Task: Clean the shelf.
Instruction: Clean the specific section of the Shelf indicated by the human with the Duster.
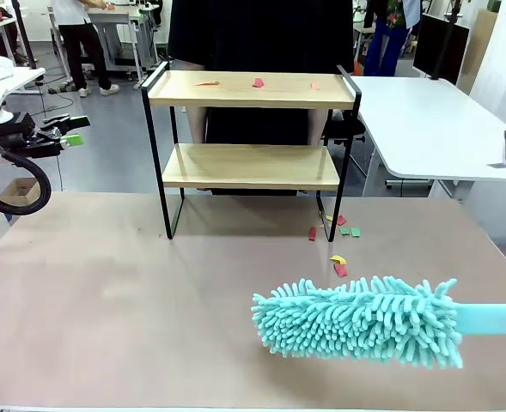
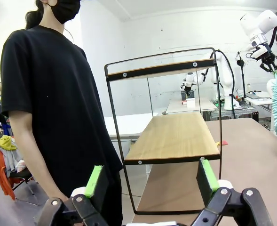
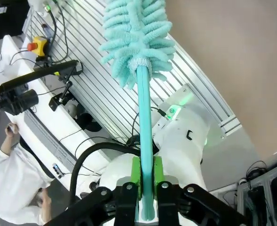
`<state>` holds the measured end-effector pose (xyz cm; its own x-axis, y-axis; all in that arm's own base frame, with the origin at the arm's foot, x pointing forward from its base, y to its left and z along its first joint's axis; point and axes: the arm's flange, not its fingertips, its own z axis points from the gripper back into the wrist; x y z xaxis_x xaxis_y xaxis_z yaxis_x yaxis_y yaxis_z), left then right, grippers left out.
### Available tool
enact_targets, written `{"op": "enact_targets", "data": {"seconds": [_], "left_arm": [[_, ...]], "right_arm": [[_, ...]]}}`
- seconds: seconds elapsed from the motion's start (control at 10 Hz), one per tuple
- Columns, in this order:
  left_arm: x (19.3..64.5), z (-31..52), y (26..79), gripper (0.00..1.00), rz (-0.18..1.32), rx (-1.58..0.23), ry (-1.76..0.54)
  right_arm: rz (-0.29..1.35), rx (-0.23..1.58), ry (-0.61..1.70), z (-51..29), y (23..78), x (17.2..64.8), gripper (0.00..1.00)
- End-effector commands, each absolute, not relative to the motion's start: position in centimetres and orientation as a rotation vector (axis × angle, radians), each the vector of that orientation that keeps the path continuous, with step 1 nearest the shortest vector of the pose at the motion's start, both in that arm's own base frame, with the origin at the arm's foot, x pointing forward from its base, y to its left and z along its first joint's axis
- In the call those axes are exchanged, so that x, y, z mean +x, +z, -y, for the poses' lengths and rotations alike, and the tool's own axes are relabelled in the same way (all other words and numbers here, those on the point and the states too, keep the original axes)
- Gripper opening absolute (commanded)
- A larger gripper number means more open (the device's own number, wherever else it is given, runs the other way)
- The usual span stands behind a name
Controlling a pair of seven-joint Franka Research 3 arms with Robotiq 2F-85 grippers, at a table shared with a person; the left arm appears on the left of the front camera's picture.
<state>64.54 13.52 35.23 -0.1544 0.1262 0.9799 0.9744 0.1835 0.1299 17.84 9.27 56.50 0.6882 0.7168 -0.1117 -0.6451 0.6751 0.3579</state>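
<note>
Nearest the camera, the teal duster (image 1: 356,322) hangs over the brown counter (image 1: 106,292), its fluffy head pointing toward the robot's left. The right pincer (image 3: 145,175) is clamped tight on the duster's thin handle, near its end, green pads flat against it. The head looks soft and light and the handle stiff but smooth, so I judge it could twist in the grip if pressed hard; light strokes suit it.

Beyond the head, coloured paper scraps (image 1: 338,264) lie on the counter by the shelf's right foot. The shelf (image 1: 235,165) stands at the counter's far side, with a few scraps (image 1: 259,82) on its top board and the lower board bare. With its thin frame and light boards it probably slides or tips easily; the black end rail is the place to steady it.

The left pincer (image 2: 152,183) gapes wide and empty, off to the shelf's left. A person (image 1: 253,34) stands just behind the shelf.
</note>
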Motion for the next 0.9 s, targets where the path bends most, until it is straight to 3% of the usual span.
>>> {"op": "enact_targets", "data": {"seconds": [0.0, 0.8], "left_arm": [[64.32, -13.56, 35.47, 1.0, 1.505, -1.101, -1.113], [64.32, -13.56, 35.47, 1.0, 1.505, -1.101, -1.113]], "right_arm": [[-0.246, 0.323, 0.766, -9.88, 56.89, 17.71, 0.13], [-0.246, 0.323, 0.766, -9.88, 56.89, 17.71, 0.13]]}}
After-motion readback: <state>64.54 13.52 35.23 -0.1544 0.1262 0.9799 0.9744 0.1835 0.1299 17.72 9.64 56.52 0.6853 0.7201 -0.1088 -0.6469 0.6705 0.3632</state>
